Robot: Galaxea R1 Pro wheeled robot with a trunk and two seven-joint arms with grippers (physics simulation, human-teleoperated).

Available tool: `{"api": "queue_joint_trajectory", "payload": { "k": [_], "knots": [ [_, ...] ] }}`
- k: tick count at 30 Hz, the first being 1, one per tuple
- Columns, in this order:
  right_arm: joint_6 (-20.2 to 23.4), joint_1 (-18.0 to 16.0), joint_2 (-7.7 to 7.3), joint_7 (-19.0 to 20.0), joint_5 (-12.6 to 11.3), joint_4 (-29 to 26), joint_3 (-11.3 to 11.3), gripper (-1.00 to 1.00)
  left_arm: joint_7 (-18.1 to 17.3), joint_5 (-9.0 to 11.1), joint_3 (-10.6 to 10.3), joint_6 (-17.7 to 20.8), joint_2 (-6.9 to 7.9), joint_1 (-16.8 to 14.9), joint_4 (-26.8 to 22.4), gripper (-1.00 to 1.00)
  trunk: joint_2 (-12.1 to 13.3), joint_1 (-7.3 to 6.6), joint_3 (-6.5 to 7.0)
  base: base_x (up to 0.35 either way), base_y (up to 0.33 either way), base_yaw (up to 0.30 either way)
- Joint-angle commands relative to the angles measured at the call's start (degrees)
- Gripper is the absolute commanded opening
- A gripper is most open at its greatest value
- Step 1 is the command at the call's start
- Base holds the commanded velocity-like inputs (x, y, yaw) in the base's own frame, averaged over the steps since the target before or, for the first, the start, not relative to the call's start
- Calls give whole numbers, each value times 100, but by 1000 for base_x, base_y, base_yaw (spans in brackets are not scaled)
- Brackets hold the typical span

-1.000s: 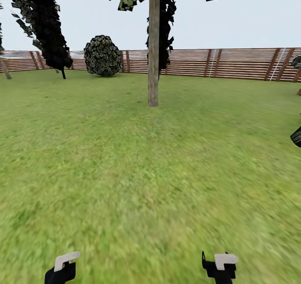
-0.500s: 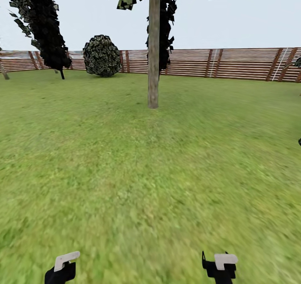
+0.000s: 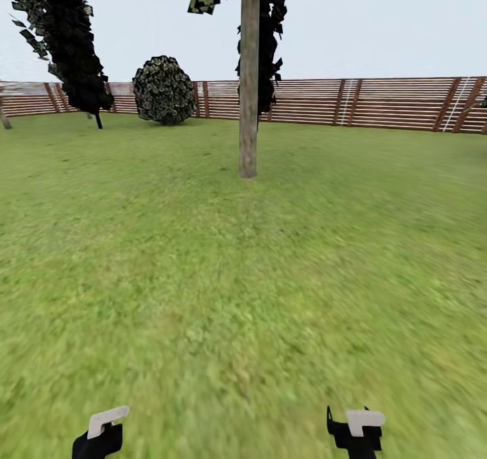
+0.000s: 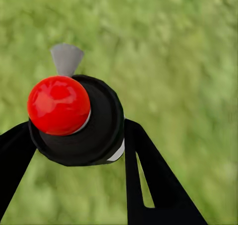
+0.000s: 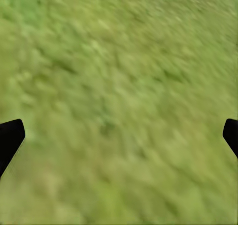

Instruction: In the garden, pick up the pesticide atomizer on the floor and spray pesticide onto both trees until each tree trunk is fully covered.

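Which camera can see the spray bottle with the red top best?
The left wrist view: the atomizer, black with a red top, sits big and close between the left gripper fingers. The head view does not show it.

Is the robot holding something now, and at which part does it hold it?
The left end effector grips the atomizer around its black body, below the red cap. The right end effector holds nothing.
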Motion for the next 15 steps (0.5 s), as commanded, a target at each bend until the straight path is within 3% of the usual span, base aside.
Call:
{"api": "queue_joint_trajectory", "payload": {
  "k": [1,15],
  "knots": [
    [0,0,1,0,0,0,-1,100,0,0,0,0,0,-1,-1,-100,0,0,0,340,0,0],
    [0,0,1,0,0,0,-3,100,0,-4,0,0,0,-2,-1,-100,0,0,0,340,0,0]
  ]
}}
